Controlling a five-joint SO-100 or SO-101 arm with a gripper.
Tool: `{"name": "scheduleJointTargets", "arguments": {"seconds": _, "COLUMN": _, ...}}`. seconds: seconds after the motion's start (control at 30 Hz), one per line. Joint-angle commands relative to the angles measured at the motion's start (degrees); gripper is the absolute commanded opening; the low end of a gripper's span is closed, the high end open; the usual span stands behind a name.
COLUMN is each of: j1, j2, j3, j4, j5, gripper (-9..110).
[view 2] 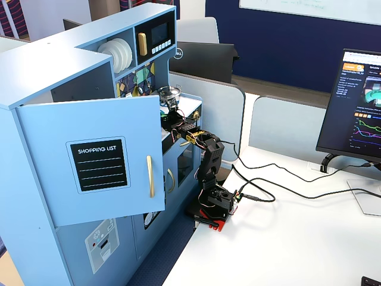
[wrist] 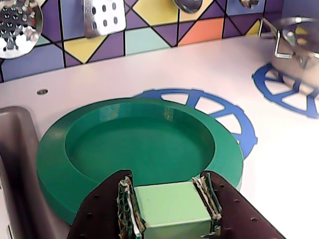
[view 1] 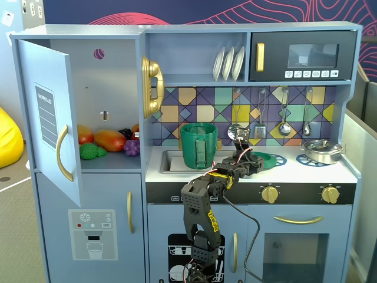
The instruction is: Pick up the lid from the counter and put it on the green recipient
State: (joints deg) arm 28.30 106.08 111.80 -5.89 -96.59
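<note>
Right of the green recipient (view 1: 198, 145) in a fixed view, on the counter (view 1: 306, 172): the lid (view 1: 264, 159), lying flat over a blue burner ring print, with the gripper (view 1: 243, 154) reaching onto it. Grasp apparently made; lift and placing on the upright, open-topped recipient still to do.

In the wrist view: fingers (wrist: 102, 211) closed narrowly on the light-green knob (wrist: 172, 209), disc face up, no long axis.

In another fixed view: lid hidden.

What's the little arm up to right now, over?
Gripper shut on lid knob. Lid on counter over burner print. Green pot in sink, open, nothing between.
</note>
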Motion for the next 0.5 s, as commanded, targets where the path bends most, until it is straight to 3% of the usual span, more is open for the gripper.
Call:
{"name": "scheduleJointTargets", "arguments": {"seconds": 0.0, "j1": 1.23, "j2": 6.42, "j3": -7.73, "j4": 1.23, "j5": -0.44, "gripper": 0}}
{"name": "scheduleJointTargets", "arguments": {"seconds": 0.47, "j1": -3.25, "j2": 20.57, "j3": -19.34, "j4": 21.18, "j5": 1.49, "gripper": 0}}
